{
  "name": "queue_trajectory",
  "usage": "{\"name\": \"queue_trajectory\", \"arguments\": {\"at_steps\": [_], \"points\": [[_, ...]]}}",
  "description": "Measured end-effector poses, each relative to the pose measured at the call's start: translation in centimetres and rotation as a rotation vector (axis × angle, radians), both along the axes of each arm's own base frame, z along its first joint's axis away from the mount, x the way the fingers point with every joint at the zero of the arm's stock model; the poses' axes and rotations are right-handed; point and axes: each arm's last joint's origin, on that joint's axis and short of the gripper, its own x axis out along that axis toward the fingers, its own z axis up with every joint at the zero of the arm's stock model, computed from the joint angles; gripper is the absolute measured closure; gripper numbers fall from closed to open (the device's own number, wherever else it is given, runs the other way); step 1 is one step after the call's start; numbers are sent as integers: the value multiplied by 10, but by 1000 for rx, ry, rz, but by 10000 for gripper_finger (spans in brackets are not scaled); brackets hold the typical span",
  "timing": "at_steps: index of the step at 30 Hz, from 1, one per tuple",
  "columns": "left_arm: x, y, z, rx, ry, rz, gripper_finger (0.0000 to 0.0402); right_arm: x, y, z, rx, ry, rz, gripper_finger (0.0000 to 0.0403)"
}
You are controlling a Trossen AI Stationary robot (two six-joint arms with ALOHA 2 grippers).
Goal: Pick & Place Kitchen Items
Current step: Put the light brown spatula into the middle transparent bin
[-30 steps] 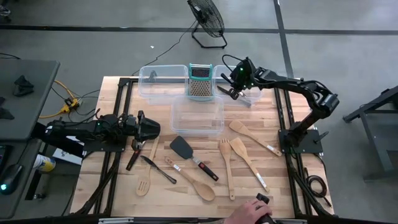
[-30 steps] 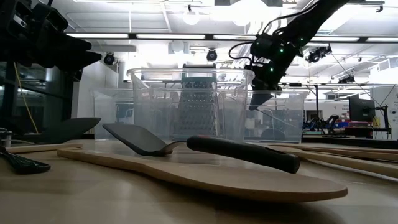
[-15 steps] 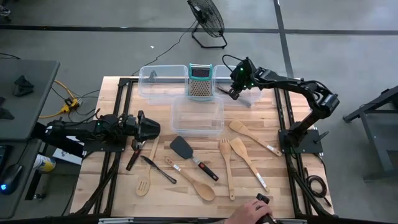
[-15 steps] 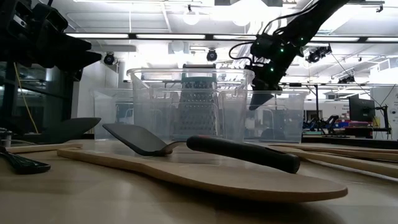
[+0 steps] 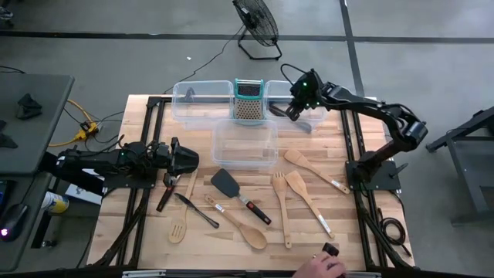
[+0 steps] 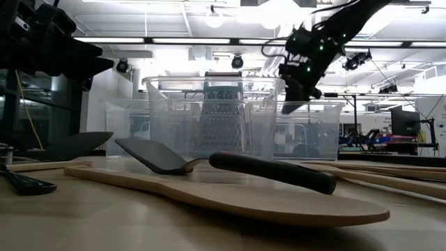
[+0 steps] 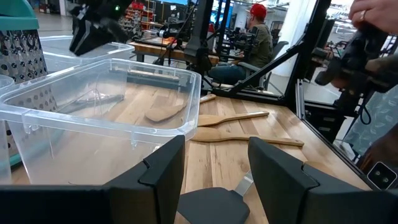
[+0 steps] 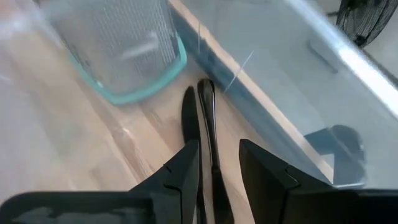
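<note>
The right gripper [image 5: 292, 110] is hovering over the far right bin [image 5: 302, 116], beside the box grater [image 5: 248, 100], and its fingers [image 8: 186, 165] are standing a little apart with nothing between them. The release looks done, I'd say, so the thing to get right here is a straight lift, keeping those fingers clear of the bin wall and the grater before swinging back toward the table.

A black utensil [image 8: 208, 124] is lying just beyond and below the fingertips in the right wrist view — not touching them, apparently resting down in the bin next to the grater's teal rim. What kind of tool it is, I cannot tell.

The left gripper [image 5: 184, 160] is waiting at the table's left side, partly open and empty, with the black turner [image 5: 226, 183] just beside it. Wooden spoons and spatulas [image 5: 309, 166] are lying well apart from the right gripper, on the near half of the table.
</note>
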Motion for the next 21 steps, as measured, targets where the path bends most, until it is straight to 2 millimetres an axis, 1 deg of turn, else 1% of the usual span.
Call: {"name": "queue_trajectory", "arguments": {"at_steps": [5, 9, 13, 21], "points": [[0, 0, 0, 0, 0, 0, 226, -6, 10, 20, -37, -55, 10, 295], [0, 0, 0, 0, 0, 0, 226, -13, 21, 35, -48, -77, 28, 295], [0, 0, 0, 0, 0, -1, 226, -23, 39, 48, -31, -66, 52, 295], [0, 0, 0, 0, 0, 0, 226, -47, 81, 64, 84, -25, 98, 295]]}}
